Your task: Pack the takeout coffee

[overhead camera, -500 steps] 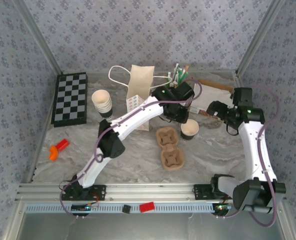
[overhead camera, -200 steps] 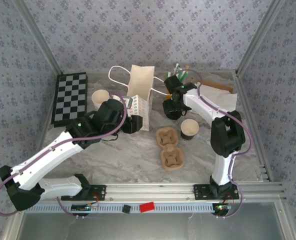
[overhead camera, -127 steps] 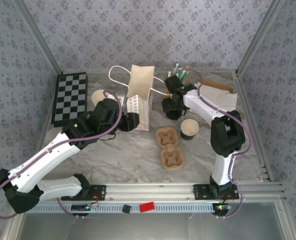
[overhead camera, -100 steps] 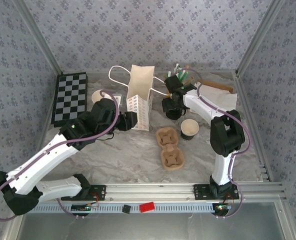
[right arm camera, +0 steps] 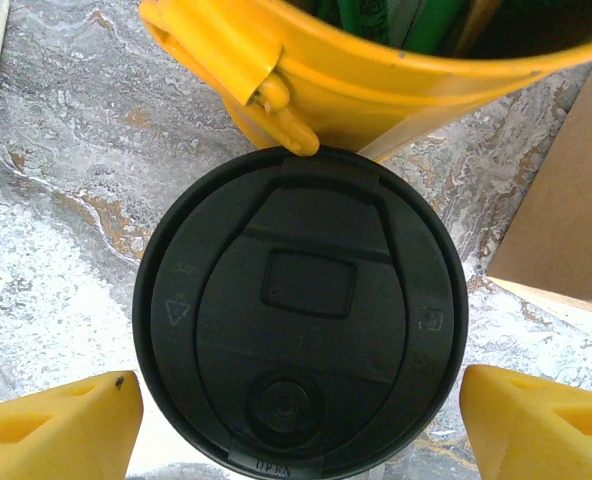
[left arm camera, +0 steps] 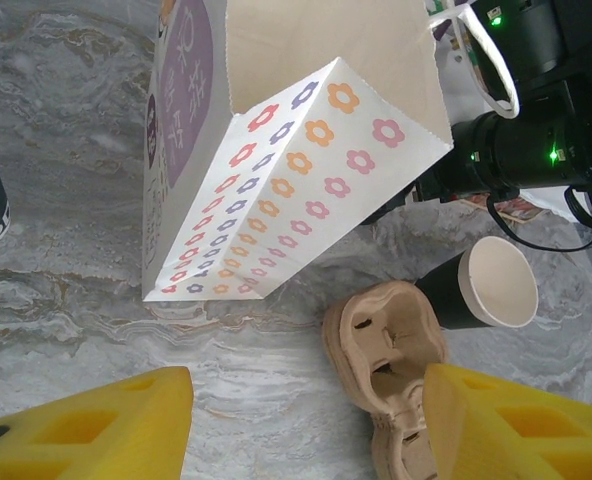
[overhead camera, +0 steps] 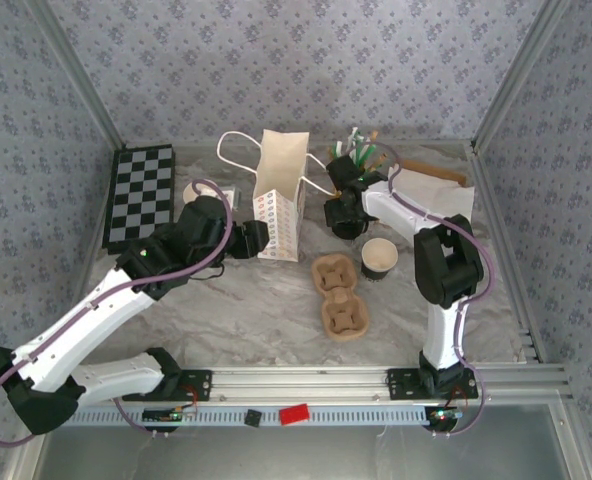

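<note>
The right gripper (right arm camera: 296,425) is hovering, jaws spread, astride the lid (right arm camera: 301,315) at centre frame, likely needing to close on it next, while the lidless cup (overhead camera: 378,258) is waiting right of centre and the left gripper (left arm camera: 306,430), also spread, is facing the bag (left arm camera: 296,190).

A checkerboard (overhead camera: 141,195) lies flat at the upper left of the marble desk (overhead camera: 266,315). At upper centre a flowered paper bag (overhead camera: 281,175) stands open, its handles spread. Just below and to its right lies a brown cardboard cup carrier (overhead camera: 338,295). Right of the bag, a yellow bucket (right arm camera: 376,70) holds green sticks (right arm camera: 361,15).
</note>
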